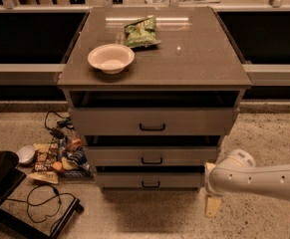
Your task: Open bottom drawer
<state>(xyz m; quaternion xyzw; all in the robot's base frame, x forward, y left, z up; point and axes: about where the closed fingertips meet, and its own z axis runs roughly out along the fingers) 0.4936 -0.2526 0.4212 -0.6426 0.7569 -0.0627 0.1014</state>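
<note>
The bottom drawer (149, 180) is the lowest and slimmest front of the grey-brown cabinet, with a small black centre handle (151, 184). Its front stands slightly forward, with a dark gap above it. My gripper (213, 206) hangs from the white arm (254, 177) at the lower right. It is just right of the drawer's right end, near the floor, and apart from the handle.
Above are the middle drawer (152, 156) and the tall top drawer (152, 121). A white bowl (110, 58) and a green chip bag (141, 32) lie on the cabinet top (199, 59). Snack packs and cables (55, 156) litter the floor at left, beside a black object (0, 178).
</note>
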